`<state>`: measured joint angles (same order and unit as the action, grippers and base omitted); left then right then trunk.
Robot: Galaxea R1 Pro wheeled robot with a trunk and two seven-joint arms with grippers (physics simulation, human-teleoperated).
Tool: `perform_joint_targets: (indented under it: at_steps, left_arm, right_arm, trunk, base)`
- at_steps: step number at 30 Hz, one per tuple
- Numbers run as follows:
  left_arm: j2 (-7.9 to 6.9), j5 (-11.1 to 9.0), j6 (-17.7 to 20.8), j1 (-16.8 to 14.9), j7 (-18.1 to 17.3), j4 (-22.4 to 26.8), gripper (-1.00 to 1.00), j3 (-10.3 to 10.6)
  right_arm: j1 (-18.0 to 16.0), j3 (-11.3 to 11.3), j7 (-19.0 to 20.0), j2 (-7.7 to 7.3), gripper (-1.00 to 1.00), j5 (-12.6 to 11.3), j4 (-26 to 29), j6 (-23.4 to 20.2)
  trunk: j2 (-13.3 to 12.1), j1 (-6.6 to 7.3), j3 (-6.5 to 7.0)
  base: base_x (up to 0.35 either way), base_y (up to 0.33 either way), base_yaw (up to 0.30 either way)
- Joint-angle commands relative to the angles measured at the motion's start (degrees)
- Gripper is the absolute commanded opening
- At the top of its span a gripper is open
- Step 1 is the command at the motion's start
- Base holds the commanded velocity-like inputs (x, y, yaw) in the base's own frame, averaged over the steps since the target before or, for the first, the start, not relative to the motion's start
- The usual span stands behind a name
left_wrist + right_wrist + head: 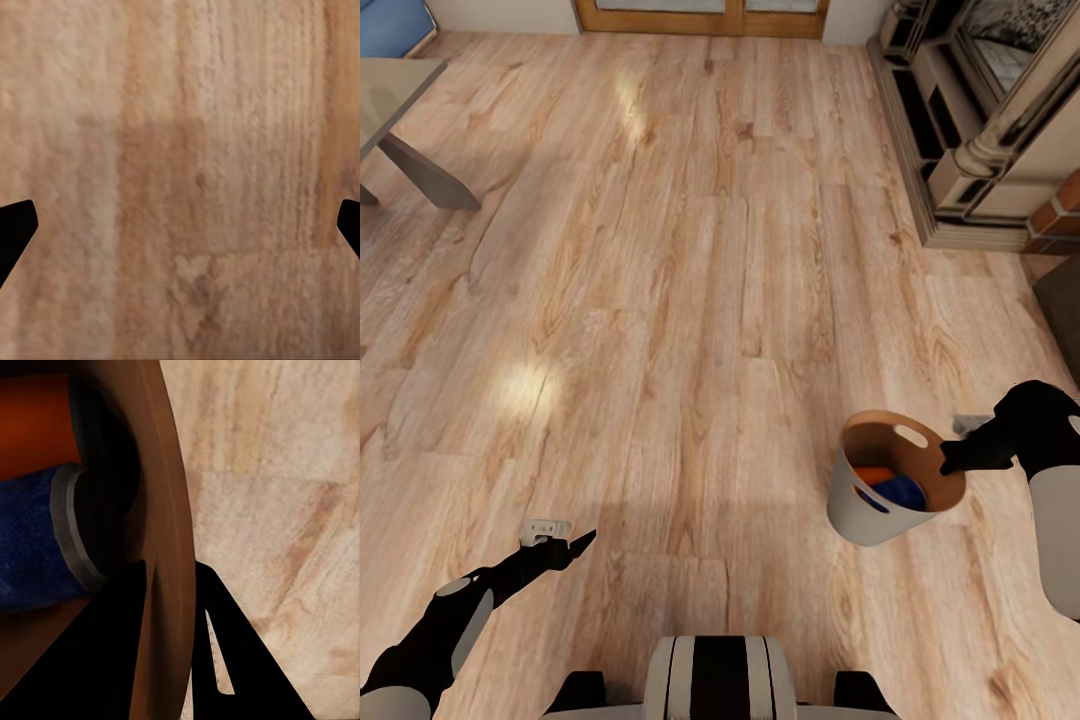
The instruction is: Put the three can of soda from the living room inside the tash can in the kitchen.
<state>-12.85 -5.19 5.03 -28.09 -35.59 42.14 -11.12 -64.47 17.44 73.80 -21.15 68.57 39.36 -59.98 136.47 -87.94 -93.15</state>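
My right pincer [952,462] is clamped on the rim of the tash can [860,510], carried above the wood floor [690,300]. Orange can [875,476] and blue can [900,492] lie inside. Left pincer [565,548] spread wide, empty.

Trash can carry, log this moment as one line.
right gripper: shut on trash can rim | inside: orange can, blue can | left gripper: open

Bright, even render; soft glare patches on floor [660,300]; blurry wrist views.
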Motion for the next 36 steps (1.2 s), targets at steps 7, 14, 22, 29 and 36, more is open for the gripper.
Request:
perform_joint_targets:
  at_steps: [7,14,22,29,36]
  left_arm:
    - [0.02,0.01,-0.02,-0.04,0.0,-0.04,1.0,0.04]
    - [0.02,0.01,-0.08,-0.04,0.0,-0.04,1.0,0.05]
    - [0.02,0.01,-0.1,-0.04,0.0,-0.08,1.0,0.05]
    - [0.02,0.01,-0.11,-0.04,0.0,-0.05,1.0,0.05]
    - [0.02,0.01,-0.11,-0.04,0.0,-0.05,1.0,0.05]
  right_arm:
    - [-0.04,0.4,-1.97,1.95,-1.0,1.04,0.1,-0.02]
    - [-0.03,0.4,-1.99,1.94,-1.0,1.04,0.1,-0.02]
    - [0.04,0.43,-1.99,2.04,1.0,1.04,0.1,0.01]
    - [0.04,0.35,-1.99,2.07,1.0,1.04,0.1,0.04]
    - [0.04,0.4,-1.99,2.07,1.0,1.06,0.1,0.04]
  trunk:
    - [0.81,-0.47,-0.37]
    - [0.81,-0.47,-0.37]
    - [0.81,-0.47,-0.37]
    - [0.81,-0.47,-0.37]
    - [0.81,-0.47,-0.37]
  base:
    - [0.0,0.0,0.0]
    - [0.0,0.0,0.0]
    - [0.0,0.0,0.0]
    - [0.0,0.0,0.0]
    - [0.0,0.0,0.0]
